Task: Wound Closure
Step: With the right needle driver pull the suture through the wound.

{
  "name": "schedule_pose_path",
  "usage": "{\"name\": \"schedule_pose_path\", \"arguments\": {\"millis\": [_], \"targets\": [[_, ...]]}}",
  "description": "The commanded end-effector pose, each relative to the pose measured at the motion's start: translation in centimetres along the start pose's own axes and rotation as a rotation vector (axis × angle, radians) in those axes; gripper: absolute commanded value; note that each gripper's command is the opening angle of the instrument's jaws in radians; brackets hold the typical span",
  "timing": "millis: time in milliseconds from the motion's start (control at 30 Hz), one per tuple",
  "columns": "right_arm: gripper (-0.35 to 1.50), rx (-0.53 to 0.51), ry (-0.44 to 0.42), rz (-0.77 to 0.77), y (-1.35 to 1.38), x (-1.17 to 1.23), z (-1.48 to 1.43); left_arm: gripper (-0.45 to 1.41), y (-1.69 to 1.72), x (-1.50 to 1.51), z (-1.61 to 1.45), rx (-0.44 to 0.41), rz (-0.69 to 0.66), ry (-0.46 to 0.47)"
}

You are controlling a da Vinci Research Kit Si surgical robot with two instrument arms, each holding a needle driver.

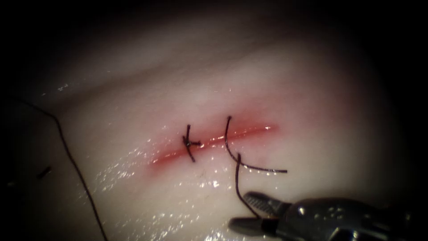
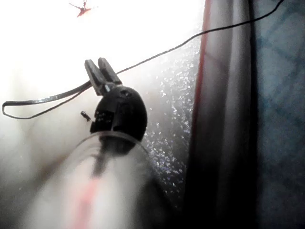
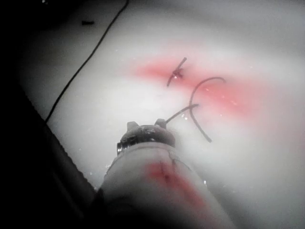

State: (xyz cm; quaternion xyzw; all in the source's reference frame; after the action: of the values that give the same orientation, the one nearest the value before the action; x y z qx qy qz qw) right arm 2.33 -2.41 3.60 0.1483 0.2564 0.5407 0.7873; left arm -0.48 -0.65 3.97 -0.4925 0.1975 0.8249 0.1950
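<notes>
right gripper (image 1: 246, 209) open around thread (image 1: 237, 178); left gripper (image 2: 102, 71) open at thread

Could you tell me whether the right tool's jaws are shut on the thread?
No, the right tool has its jaws open, with the thread running down between them over the tissue.

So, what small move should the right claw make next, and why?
Probably close on the thread. The right claw is open, with that strand from the unknotted stitch lying between its jaws, and the left claw is open at thread too.
</notes>
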Motion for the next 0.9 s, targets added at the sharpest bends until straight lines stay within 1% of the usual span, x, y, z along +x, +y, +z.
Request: {"name": "schedule_pose_path", "arguments": {"millis": [33,100,133,200,267,300,333,367,400,500,600,633,900], "targets": [[0.49,-0.008,-0.002,0.004,-0.03,0.02,0.11,-0.45,0.06,-0.04,0.05,-0.001,-0.002,0.000],[0.76,-0.025,-0.009,0.010,-0.03,0.04,0.17,-0.45,0.07,-0.04,0.05,-0.001,-0.002,0.000],[0.79,-0.026,-0.011,0.013,-0.03,0.04,0.20,-0.45,0.07,-0.05,0.05,-0.002,-0.001,0.003],[0.76,-0.030,-0.025,0.014,-0.05,0.05,0.30,-0.45,0.07,-0.05,0.05,-0.002,-0.001,0.003],[0.52,-0.036,-0.030,0.013,-0.05,0.05,0.34,-0.45,0.08,-0.06,0.05,-0.001,0.000,0.003],[0.36,-0.039,-0.035,0.011,-0.04,0.04,0.36,-0.45,0.08,-0.06,0.05,-0.001,0.000,0.003],[-0.15,-0.041,-0.040,0.009,-0.04,0.03,0.36,-0.45,0.08,-0.06,0.05,-0.001,0.000,0.004],[-0.35,-0.041,-0.051,0.018,-0.04,0.02,0.36,-0.45,0.08,-0.06,0.04,-0.003,0.001,0.002],[-0.35,-0.051,-0.083,0.044,-0.03,-0.01,0.35,-0.45,0.08,-0.06,0.04,-0.004,0.001,0.002],[-0.35,-0.049,-0.102,0.124,-0.04,-0.09,0.27,-0.45,0.07,-0.06,0.04,-0.004,-0.005,0.002],[-0.35,-0.049,-0.122,0.130,-0.06,-0.14,0.18,-0.45,0.08,-0.06,0.04,-0.004,-0.005,0.002],[-0.35,-0.029,-0.132,0.133,-0.08,-0.19,0.12,-0.45,0.08,-0.06,0.04,-0.004,-0.005,0.002],[-0.35,0.000,-0.161,0.137,-0.11,-0.32,-0.13,-0.45,0.07,-0.06,0.04,-0.004,-0.005,0.002]]}}
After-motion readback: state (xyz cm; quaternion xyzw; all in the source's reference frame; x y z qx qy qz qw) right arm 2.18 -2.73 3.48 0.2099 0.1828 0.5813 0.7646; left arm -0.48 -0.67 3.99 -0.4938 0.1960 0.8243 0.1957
